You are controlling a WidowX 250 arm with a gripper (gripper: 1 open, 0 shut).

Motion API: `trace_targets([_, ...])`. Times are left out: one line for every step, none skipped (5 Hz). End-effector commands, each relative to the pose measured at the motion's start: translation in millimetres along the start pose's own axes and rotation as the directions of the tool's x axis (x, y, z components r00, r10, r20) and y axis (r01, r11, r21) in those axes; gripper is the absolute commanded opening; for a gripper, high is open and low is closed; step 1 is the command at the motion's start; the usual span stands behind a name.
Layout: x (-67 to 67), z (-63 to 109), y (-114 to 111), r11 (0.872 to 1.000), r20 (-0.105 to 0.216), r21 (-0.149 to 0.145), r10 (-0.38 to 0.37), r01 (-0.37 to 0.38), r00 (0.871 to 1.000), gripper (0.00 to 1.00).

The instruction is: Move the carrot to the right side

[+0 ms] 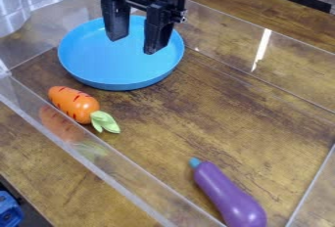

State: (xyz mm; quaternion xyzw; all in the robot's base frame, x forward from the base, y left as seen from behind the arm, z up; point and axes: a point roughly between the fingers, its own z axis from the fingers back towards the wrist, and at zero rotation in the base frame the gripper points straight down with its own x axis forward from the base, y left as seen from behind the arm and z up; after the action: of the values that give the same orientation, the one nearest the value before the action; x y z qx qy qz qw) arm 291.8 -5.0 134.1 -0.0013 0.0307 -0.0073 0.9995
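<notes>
While gripper point(136, 37) hangs over blue plate point(92, 69) — jaws apart, empty | carrot point(76, 104) on table point(236, 113), leaves lower-right | eggplant point(228, 204) well apart — near front edge

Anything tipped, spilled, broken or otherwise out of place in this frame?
Nothing stands out. The carrot and eggplant lie intact on the wooden table, the blue plate sits flat, and the gripper hangs above the plate, fingers apart and empty.
</notes>
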Motion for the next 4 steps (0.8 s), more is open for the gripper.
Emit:
trace_targets([-1.5,-5.2,0,0.999,-0.009,-0.007,0.034,-0.034,0.999,1.0])
trace_targets([-2.3,-11.3,4,1.0,-0.019,-0.01,0.018,-0.018,1.0,1.0])
trace_targets([-11.0,-11.9,26,0.998,-0.009,-0.021,0.057,-0.057,0.998,1.0])
trace_targets([-14.7,-10.1,39,0.999,-0.018,-0.025,0.039,-0.039,0.999,1.0])
